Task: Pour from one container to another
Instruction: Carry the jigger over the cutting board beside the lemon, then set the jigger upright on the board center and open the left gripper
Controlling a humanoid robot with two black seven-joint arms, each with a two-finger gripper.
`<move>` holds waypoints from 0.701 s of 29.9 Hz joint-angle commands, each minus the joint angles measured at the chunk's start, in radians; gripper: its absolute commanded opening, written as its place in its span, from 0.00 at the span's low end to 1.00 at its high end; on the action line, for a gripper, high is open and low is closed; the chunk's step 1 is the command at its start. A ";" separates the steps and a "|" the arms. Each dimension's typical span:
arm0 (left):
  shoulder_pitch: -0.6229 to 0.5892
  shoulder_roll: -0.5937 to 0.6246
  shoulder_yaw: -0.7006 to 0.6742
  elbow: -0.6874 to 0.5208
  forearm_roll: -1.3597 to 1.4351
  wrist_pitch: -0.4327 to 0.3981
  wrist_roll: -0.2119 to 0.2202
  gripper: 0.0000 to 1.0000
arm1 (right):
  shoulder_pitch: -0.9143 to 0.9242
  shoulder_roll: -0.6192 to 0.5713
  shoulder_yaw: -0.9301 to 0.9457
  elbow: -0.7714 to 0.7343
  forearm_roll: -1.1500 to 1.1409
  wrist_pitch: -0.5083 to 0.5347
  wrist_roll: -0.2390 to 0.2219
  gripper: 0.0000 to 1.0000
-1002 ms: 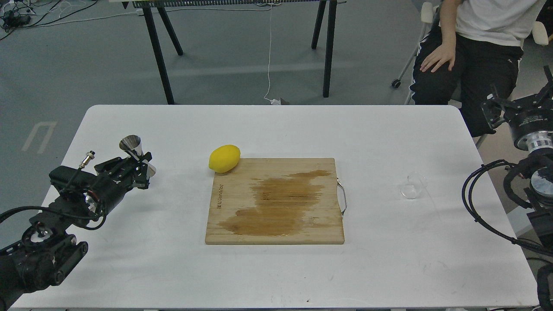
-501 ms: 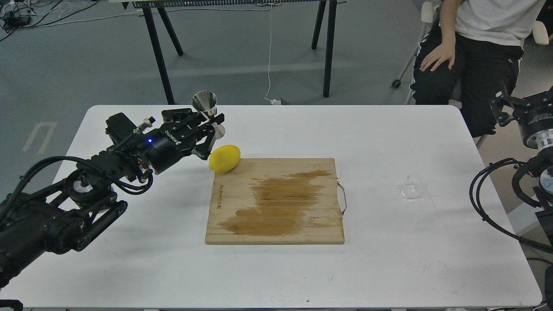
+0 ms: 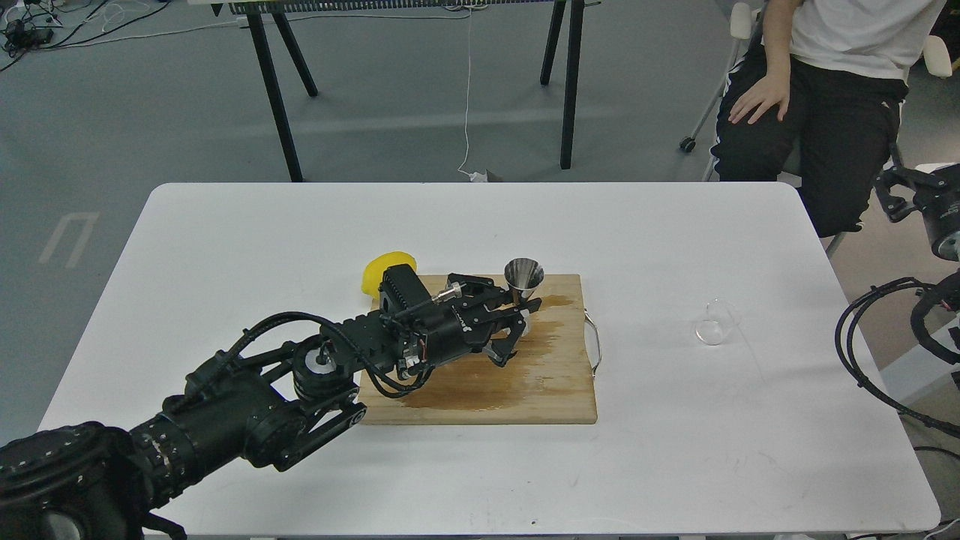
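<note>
Holding the steel jigger [image 3: 523,279] upright over the wet cutting board [image 3: 555,390], left gripper [image 3: 517,315] fingers clamped at its waist. Glass cup [image 3: 715,324] stands untouched on the worktop [image 3: 225,247], well right; right gripper [image 3: 904,196] state unclear. Pouring not yet begun.

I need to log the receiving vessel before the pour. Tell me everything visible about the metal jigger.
The jigger is a small, shiny steel piece; its upper cone stands upright with the open mouth up, dark inside. The left pincer is shut on it around the lower part, which hides the waist and bottom cone. It is over the far right part of the wooden board, near the wet stain; whether it rests on the board cannot be told. The glass cup stands apart, to its right.
</note>
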 commanded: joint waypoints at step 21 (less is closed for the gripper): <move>-0.038 -0.007 0.085 0.164 0.000 0.023 0.061 0.25 | -0.005 0.000 0.000 -0.003 0.000 0.000 0.000 1.00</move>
